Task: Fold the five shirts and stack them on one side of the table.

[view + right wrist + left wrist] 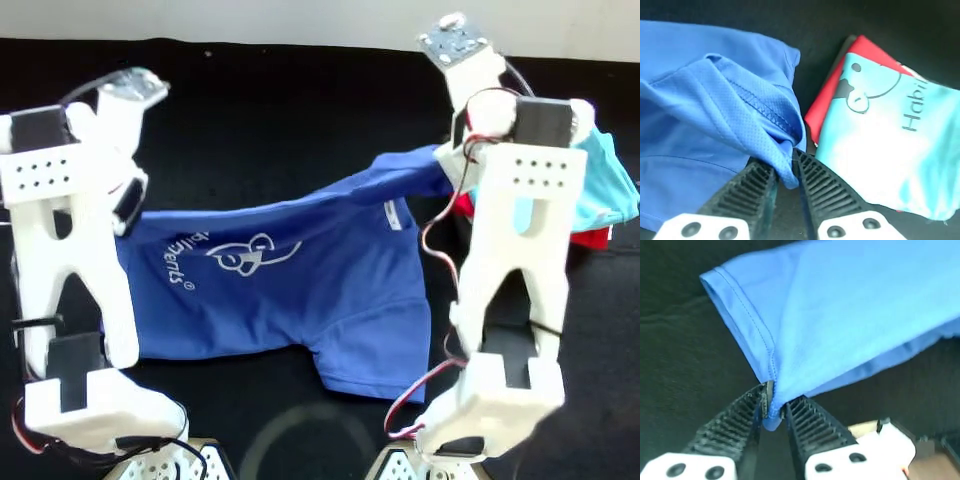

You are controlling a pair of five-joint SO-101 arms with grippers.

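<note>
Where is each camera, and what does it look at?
High view: above the table, looking down at the blue shirt and both arms.
Left wrist view: on that arm, facing the left gripper pinching the shirt's hem.
Right wrist view: on that arm, facing the right gripper pinching it beside a turquoise shirt atop a red shirt.
Shared: every view sees the blue shirt.

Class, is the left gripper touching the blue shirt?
Touching. The left wrist view shows the left gripper pinching a corner of the blue shirt.
</note>
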